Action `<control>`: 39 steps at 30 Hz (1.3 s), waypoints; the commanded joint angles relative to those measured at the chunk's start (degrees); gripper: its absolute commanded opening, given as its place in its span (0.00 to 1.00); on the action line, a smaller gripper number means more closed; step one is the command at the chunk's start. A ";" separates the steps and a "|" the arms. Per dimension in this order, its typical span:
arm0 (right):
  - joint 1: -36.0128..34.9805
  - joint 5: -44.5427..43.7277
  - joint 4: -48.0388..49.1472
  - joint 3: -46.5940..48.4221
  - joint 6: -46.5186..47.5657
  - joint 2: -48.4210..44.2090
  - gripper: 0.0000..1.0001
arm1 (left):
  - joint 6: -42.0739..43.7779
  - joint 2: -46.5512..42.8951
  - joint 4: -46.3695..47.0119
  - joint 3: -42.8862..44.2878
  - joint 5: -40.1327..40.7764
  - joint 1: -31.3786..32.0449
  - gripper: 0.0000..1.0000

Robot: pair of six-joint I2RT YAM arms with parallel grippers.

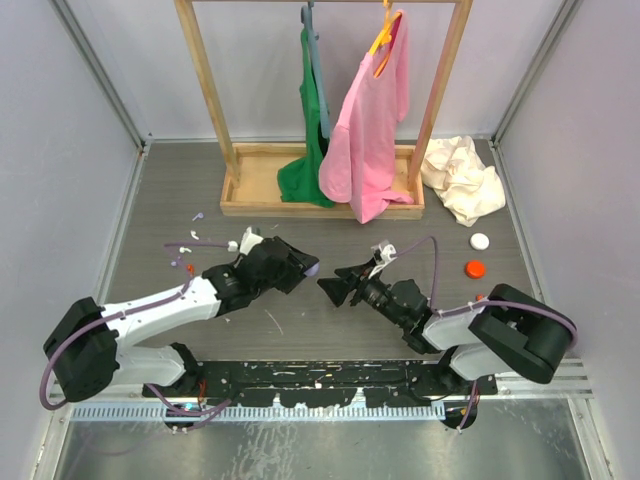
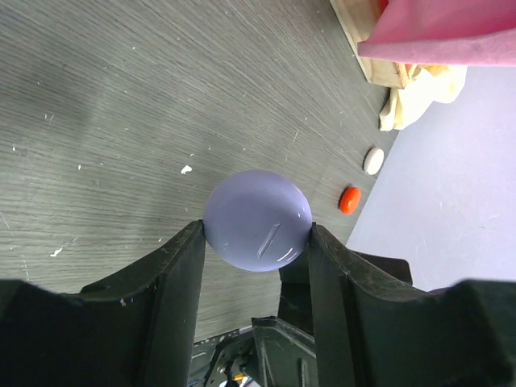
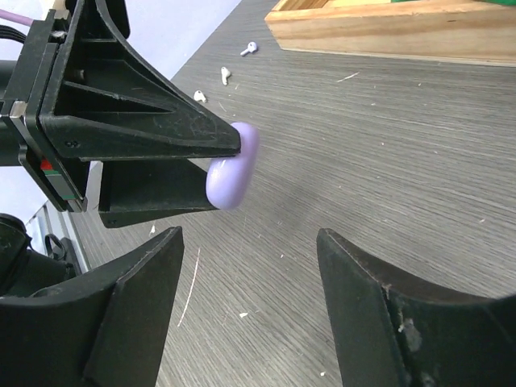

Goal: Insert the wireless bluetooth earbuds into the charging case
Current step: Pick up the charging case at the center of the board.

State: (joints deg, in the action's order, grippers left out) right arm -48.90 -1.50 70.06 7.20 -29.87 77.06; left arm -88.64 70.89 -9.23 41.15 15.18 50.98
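The black fingers [image 2: 181, 266] of the left gripper [image 2: 256, 232] fill the foreground of its wrist camera, clamped on either side of a rounded lilac charging case [image 2: 256, 214], which sits between their tips, clear of the grey wood-grain table [image 2: 121, 105]. From above, the left gripper [image 1: 300, 266] reaches toward the middle of the table with the charging case [image 1: 311, 268] at its tip, facing the right gripper [image 1: 335, 283], which is close to the case but not touching it. The right wrist camera shows the right gripper [image 3: 247, 236] with its jaws spread apart and nothing between them, the charging case [image 3: 234, 169] just ahead of the gap. Beyond the left arm, three small white earbuds [image 3: 225, 76] lie loose on the table, well apart from the case. At the back stands a wooden rack [image 1: 250, 195] hung with a pink shirt [image 1: 365, 130] and a green garment [image 1: 312, 110]; a crumpled cream cloth [image 1: 462, 178] lies beside its right post. A white cap [image 1: 480, 241] and an orange cap [image 1: 474, 268] rest near the right edge.
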 commanded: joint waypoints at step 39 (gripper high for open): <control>-5.59 -8.94 18.29 7.75 6.01 14.77 0.32 | -6.99 -2.83 12.78 -5.41 0.15 -0.21 0.43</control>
State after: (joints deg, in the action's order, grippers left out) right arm -54.35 -9.87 84.03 13.96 -26.44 93.38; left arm -95.15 69.08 -0.78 36.07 15.49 50.87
